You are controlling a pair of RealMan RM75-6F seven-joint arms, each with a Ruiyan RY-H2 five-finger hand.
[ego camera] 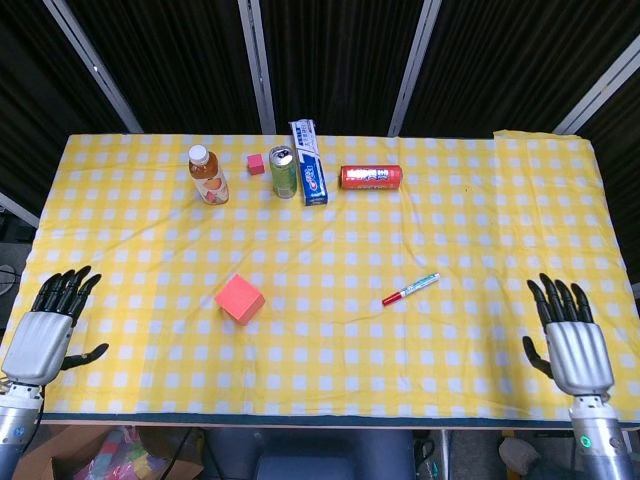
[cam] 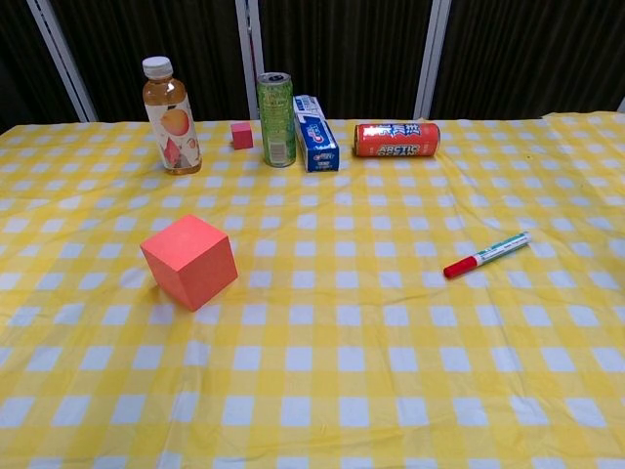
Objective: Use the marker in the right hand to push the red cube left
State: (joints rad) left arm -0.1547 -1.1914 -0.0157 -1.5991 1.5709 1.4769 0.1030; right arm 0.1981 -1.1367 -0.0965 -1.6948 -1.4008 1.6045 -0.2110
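Red-capped marker (ego camera: 410, 289) loose on the cloth, right hand (ego camera: 575, 345) and left hand (ego camera: 45, 333) both spread, empty.

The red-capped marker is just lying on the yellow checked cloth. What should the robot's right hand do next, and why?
Probably reach forward and left to the red-capped marker and pick it up. The right hand is open at the table's near edge, holding nothing, and the marker lies apart from it on the cloth. The red cube sits further left, untouched, so pushing needs the marker in hand first.
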